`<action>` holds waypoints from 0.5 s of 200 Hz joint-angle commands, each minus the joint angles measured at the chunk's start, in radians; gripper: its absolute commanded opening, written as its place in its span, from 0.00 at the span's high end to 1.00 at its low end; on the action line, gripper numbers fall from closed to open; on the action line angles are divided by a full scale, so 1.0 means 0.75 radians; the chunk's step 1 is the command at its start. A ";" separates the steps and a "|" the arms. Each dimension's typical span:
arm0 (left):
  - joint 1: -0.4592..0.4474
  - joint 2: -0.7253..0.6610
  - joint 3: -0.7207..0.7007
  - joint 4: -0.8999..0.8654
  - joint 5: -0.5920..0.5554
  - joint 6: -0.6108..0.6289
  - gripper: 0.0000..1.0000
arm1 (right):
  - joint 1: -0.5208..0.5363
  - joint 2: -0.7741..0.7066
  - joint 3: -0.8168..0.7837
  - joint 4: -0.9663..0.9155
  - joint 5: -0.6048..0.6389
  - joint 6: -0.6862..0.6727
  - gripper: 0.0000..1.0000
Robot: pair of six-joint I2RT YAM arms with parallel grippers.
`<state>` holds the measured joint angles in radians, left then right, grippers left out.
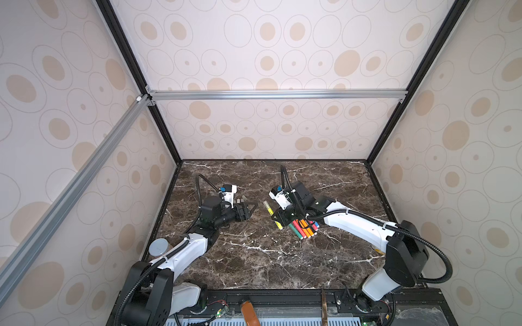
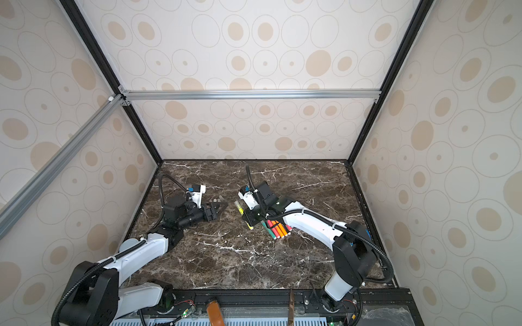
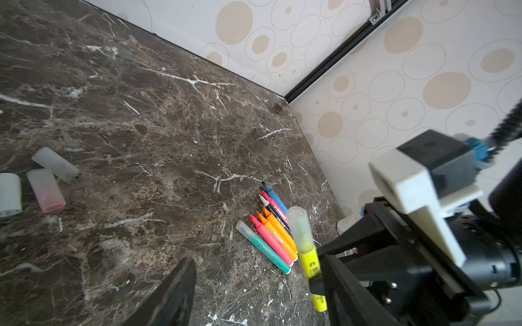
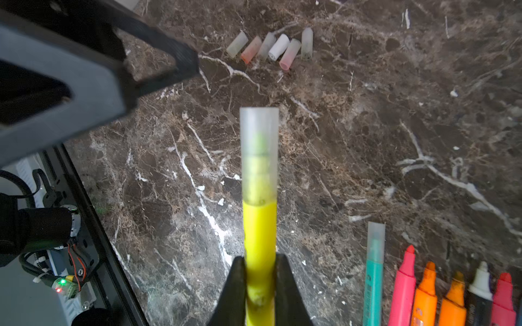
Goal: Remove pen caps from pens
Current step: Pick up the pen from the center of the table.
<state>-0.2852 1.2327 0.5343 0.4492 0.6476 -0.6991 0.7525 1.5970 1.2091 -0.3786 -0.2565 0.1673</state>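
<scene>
Since the right gripper [image 1: 275, 218] is clamped on the yellow pen [image 1: 269, 212], what matters to me in both top views is the pen's long axis. It runs from near to far, leaning a little left, with its cap [image 1: 265, 203] at the far end. The left gripper [image 1: 250, 210] lies just left of that cap and apart from it. It points right with its jaws spread and empty, so I judge it the arm to take the cap. The loose caps [image 1: 241, 199] sit just on its far side. The row of pens [image 1: 306, 230] lies near-right, half buried under the right arm, and that arm's fingertips are hidden from here.

From the left wrist, the cap [image 3: 299, 225] stands ahead and off to one side, not between my jaws. Both left fingers show, and the frame edge cuts the loose caps [image 3: 48, 180].

From the right wrist, both jaws press the yellow pen [image 4: 260, 234] and the cap [image 4: 259, 152] juts straight out. Six loose caps [image 4: 271, 46] lie beyond it, and a capped green pen [image 4: 374, 265] heads the row. The yellow pen's tail runs out of the bottom of the frame, and the row's other end runs out of frame.
</scene>
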 commanded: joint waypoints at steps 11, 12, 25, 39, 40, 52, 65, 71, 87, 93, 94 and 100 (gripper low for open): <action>-0.047 0.062 0.077 0.149 0.031 -0.074 0.34 | 0.009 -0.038 -0.025 0.046 -0.027 -0.001 1.00; -0.049 0.064 0.077 0.152 0.031 -0.076 0.34 | 0.008 -0.037 -0.025 0.047 -0.027 -0.001 1.00; -0.061 0.088 0.084 0.197 0.042 -0.105 0.35 | 0.009 -0.034 -0.023 0.052 -0.030 0.001 1.00; -0.076 0.104 0.093 0.233 0.043 -0.130 0.36 | 0.009 -0.035 -0.019 0.053 -0.028 0.000 1.00; -0.076 0.104 0.095 0.233 0.043 -0.131 0.36 | 0.009 -0.034 -0.019 0.054 -0.027 -0.001 1.00; -0.089 0.115 0.109 0.241 0.040 -0.133 0.36 | 0.009 -0.034 -0.013 0.055 -0.026 -0.002 1.00; -0.101 0.129 0.122 0.249 0.037 -0.137 0.38 | 0.009 -0.031 -0.006 0.053 -0.025 -0.007 1.00; -0.105 0.138 0.127 0.258 0.040 -0.140 0.39 | 0.008 -0.028 -0.001 0.052 -0.026 -0.008 1.00; -0.118 0.163 0.140 0.288 0.046 -0.156 0.41 | 0.009 -0.020 0.009 0.051 -0.029 -0.010 1.00; -0.122 0.177 0.144 0.300 0.050 -0.161 0.43 | 0.009 -0.019 0.010 0.052 -0.029 -0.012 1.00; -0.122 0.179 0.146 0.301 0.051 -0.162 0.43 | 0.009 -0.018 0.011 0.051 -0.030 -0.012 1.00; -0.127 0.190 0.150 0.309 0.055 -0.167 0.44 | 0.008 -0.016 0.013 0.052 -0.029 -0.016 1.00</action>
<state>-0.3626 1.3487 0.5999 0.6071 0.6674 -0.7906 0.7528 1.5852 1.2057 -0.3504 -0.2665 0.1669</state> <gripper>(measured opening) 0.581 0.149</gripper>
